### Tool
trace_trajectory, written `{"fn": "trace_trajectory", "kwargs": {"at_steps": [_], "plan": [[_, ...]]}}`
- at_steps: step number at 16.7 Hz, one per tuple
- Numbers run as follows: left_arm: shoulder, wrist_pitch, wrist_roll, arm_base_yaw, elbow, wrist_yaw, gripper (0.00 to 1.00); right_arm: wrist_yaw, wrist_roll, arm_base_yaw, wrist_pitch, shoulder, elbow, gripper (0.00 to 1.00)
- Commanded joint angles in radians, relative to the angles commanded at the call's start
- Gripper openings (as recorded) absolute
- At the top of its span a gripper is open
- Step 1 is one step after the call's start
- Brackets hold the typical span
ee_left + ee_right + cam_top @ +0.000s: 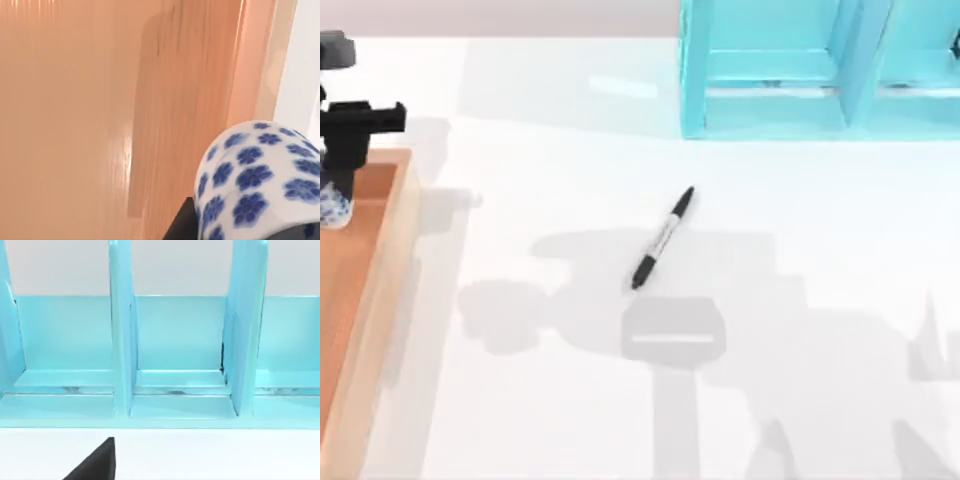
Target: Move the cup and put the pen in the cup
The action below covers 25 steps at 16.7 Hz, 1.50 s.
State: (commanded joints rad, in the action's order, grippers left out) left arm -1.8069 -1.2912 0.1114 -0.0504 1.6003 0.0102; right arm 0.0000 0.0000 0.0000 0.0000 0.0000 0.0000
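White table point(800, 400), spanning the top view. Turquoise divided rack point(790, 70) at the far edge, right of centre. Wooden tray point(365, 330) along the left side. Left gripper point(338, 165) above the tray's far end, fingers clamped on the cup point(332, 205), blue-flowered, over the tray floor. Pen point(663, 238) flat mid-table, lying diagonally, well apart from the cup.

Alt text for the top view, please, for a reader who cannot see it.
The left end effector is at the table's far left, over a wooden tray, with the cup beneath it. The pen lies slantwise on the white table near the middle, and a blue rack stands at the back right.
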Motion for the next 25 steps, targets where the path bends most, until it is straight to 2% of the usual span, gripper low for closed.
{"fn": "trace_trajectory", "kwargs": {"at_steps": [5,11,19,25], "plan": [[0.032,-0.190,0.100,-0.177,0.084,-0.008,0.00,0.000,0.000,0.000,0.000,0.000,0.000,1.00],[0.025,-0.195,0.107,-0.187,0.084,-0.010,0.00,0.000,0.000,0.000,0.000,0.000,0.000,1.00],[-0.144,0.074,0.268,-0.354,-0.005,-0.007,0.00,0.000,0.000,0.000,0.000,0.000,0.000,1.00],[-0.159,0.092,0.280,-0.365,-0.012,-0.007,0.00,0.000,0.000,0.000,0.000,0.000,0.000,1.00]]}}
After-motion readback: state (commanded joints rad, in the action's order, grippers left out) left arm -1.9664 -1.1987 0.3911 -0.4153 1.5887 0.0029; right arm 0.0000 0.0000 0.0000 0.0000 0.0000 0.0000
